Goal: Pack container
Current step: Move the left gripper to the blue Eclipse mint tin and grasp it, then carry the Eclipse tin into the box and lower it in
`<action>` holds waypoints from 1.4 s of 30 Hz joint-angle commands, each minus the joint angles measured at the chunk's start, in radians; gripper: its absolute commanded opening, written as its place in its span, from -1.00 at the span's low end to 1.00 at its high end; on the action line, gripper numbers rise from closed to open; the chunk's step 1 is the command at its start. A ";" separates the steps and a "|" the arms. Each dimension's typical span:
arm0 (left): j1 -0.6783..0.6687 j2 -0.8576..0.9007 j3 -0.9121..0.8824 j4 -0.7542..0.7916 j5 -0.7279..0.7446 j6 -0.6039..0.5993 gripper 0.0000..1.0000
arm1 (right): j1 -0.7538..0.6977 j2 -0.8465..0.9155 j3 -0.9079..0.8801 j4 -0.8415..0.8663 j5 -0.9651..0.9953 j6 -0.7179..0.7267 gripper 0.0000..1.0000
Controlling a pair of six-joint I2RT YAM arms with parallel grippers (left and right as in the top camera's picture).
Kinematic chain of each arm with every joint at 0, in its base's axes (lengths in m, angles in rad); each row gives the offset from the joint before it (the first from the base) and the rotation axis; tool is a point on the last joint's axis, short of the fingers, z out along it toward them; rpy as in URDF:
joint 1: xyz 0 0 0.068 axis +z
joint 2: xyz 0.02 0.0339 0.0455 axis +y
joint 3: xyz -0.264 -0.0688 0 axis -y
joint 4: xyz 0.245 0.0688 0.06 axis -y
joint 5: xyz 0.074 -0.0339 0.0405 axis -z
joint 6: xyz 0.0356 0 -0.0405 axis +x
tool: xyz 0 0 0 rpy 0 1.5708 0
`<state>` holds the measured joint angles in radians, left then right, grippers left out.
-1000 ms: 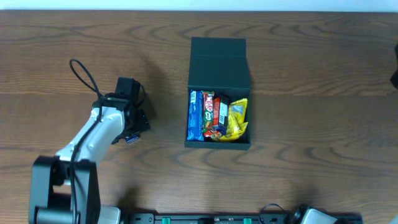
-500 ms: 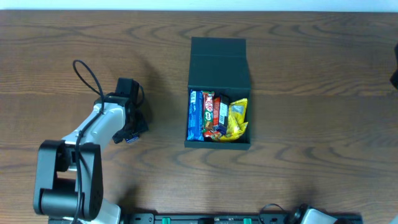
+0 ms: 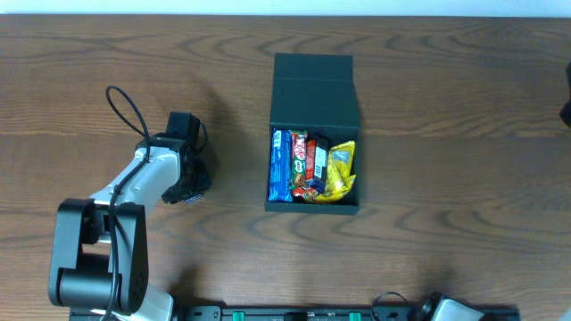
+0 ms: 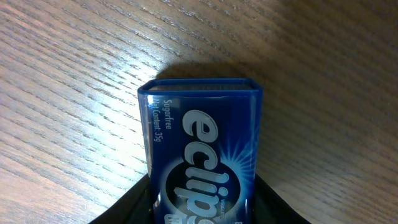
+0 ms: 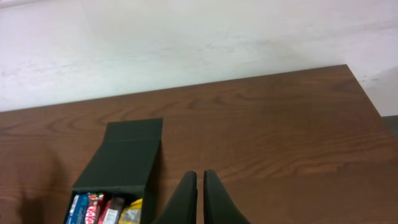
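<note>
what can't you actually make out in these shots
1. Overhead: the eclipse pack is hidden under the left hand.
2. Left wrist view: the pack's lower part is cut off by the bottom edge. Only dark slivers of the fingers show, so whether they grip it cannot be told.
3. Overhead: the labels on the snacks in the container are too small to read.
4. Right wrist view: the container's front is cut off by the bottom edge.

Soft, even light covers the table (image 3: 446, 178), casting only faint shadows. The left wrist view is close and sharp, with sheen on the blue mint box (image 4: 202, 155); the right wrist view is slightly soft, its wall (image 5: 186, 37) bright.
</note>
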<state>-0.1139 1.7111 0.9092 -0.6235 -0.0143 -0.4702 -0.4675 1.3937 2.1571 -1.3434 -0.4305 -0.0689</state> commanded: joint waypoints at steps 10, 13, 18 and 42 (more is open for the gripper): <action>-0.018 0.021 0.219 -0.153 0.048 0.037 -0.88 | 0.003 -0.006 0.007 0.017 -0.008 0.008 -0.89; -0.072 0.021 0.389 -0.229 0.044 0.048 -0.89 | 0.003 -0.006 0.007 0.019 -0.008 0.008 -0.88; -0.265 0.021 0.646 -0.229 0.031 0.056 -0.88 | 0.003 -0.006 0.007 0.015 -0.008 0.008 -0.92; -0.743 0.225 0.685 -0.126 0.120 0.111 -0.88 | 0.003 -0.006 0.007 0.004 -0.008 0.008 -0.89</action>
<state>-0.8436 1.9354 1.5856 -0.7364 0.1020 -0.3840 -0.4675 1.3937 2.1571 -1.3376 -0.4305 -0.0689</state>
